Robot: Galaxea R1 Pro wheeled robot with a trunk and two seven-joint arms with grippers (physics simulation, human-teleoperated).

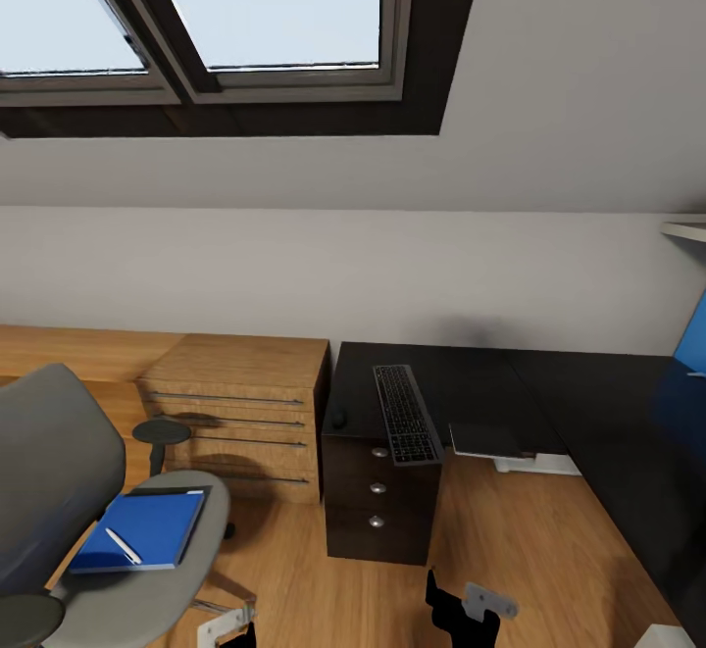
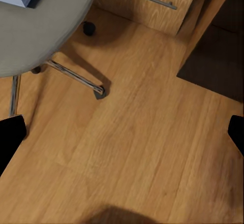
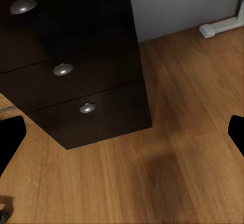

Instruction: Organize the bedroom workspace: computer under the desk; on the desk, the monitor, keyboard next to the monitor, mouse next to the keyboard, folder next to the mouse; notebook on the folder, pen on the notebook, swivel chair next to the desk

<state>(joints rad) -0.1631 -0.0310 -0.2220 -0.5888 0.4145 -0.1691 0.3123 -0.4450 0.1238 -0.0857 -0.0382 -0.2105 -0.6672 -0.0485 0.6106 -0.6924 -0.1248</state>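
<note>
Resting on swivel chair: one folder, one pen.

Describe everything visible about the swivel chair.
The swivel chair stands on the wooden floor, apart from the black desk, in front of the light wooden drawer chest. It has a grey padded backrest and seat, round dark armrest pads and chrome base legs on black casters. On its seat lies a blue folder with a thin white pen on top. Neither gripper touches it.

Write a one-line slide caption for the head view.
Slim dark-keyed keyboard overhanging the glossy black desk, blue folder with white pen waiting on the grey swivel chair.
</note>
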